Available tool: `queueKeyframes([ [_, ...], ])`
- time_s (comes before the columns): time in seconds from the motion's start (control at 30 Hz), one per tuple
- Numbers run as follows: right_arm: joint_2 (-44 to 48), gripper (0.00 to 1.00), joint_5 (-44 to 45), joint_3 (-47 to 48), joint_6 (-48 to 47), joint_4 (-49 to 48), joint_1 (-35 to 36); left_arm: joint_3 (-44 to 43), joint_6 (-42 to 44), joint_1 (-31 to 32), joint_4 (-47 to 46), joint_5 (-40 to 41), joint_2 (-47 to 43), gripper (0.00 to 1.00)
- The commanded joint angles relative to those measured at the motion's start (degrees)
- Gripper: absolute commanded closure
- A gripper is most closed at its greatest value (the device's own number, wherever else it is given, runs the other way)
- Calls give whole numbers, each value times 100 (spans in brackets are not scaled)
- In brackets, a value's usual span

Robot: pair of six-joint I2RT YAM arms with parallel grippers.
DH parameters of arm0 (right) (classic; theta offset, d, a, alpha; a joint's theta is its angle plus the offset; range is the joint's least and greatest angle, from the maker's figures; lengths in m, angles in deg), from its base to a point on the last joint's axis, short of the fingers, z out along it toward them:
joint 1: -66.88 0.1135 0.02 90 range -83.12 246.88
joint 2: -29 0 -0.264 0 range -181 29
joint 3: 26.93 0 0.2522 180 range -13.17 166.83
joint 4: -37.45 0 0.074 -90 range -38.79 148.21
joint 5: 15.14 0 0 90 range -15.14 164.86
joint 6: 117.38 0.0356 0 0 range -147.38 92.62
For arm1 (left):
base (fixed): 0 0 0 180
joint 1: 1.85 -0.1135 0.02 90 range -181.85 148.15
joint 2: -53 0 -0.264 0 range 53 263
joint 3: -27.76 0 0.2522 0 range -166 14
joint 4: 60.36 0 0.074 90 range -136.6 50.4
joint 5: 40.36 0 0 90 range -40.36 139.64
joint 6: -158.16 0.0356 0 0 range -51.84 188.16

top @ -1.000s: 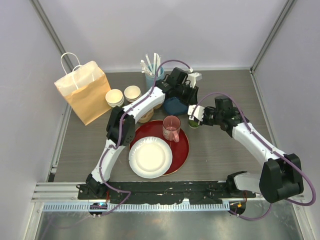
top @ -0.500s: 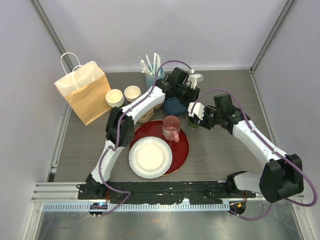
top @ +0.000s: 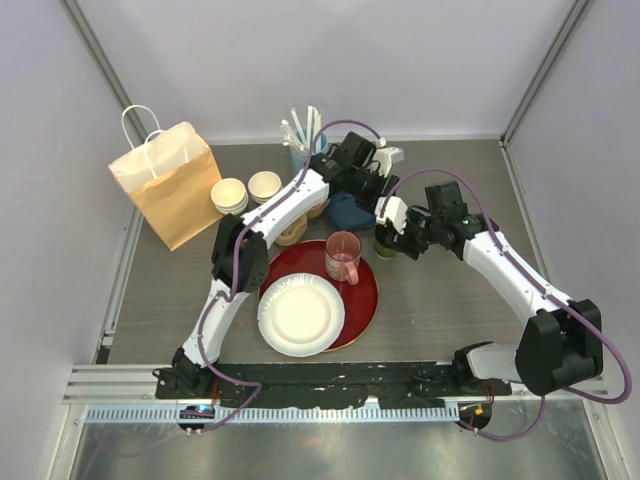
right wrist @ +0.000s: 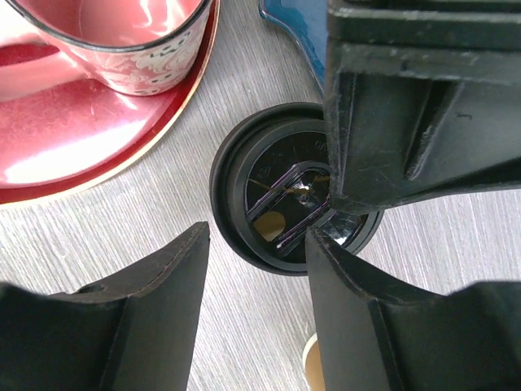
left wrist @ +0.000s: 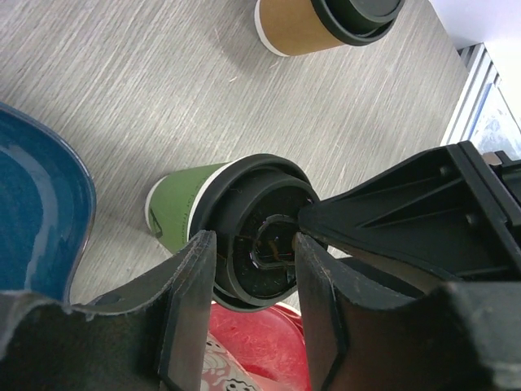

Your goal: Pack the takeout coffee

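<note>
The green-sided takeout coffee (left wrist: 175, 210) stands upright with its black lid (left wrist: 244, 208) on, just right of the red plate (top: 366, 296), and also shows in the top view (top: 386, 246). My left gripper (left wrist: 254, 303) hovers over the lid, open, holding nothing. My right gripper (right wrist: 256, 314) is open too, close above the same lid (right wrist: 273, 204), one finger (left wrist: 366, 216) reaching over the rim. The kraft-brown takeout coffee (left wrist: 297, 24) stands a little beyond, lid on. Both grippers crowd together over the green cup in the top view.
A brown paper bag (top: 170, 185) stands at the back left, with lidless stacked cups (top: 230, 195) beside it. A pink mug (top: 343, 257) and a white paper plate (top: 300, 315) sit on the red plate. A blue bowl (left wrist: 32, 212) lies under my left arm, with a cup of straws (top: 305, 148) behind.
Both grippers have opened wider over the green cup. My right gripper has risen slightly and tilted. The cups have not moved.
</note>
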Motion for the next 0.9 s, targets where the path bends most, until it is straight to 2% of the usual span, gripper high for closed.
queueKeyframes([
  [0.0,-170,43,-222,304,495,297,27,-239,1,-131,124,125,123,51],
  [0.57,242,35,-328,709,2253,-371,27,-626,1,-166,230,187,-96,46],
  [0.63,392,35,-241,674,2822,-555,27,-608,-104,-201,282,178,-176,46],
  [0.73,621,33,663,735,4332,-916,-51,-215,-315,-263,335,405,-509,47],
  [0.77,560,34,1213,779,4772,-899,-95,-47,-394,-272,240,494,-632,48],
  [0.83,437,45,1717,990,6016,-680,-175,478,-630,-272,108,600,-984,52],
  [0.87,402,47,2042,999,6294,-505,-166,621,-728,-272,28,583,-1089,52],
])
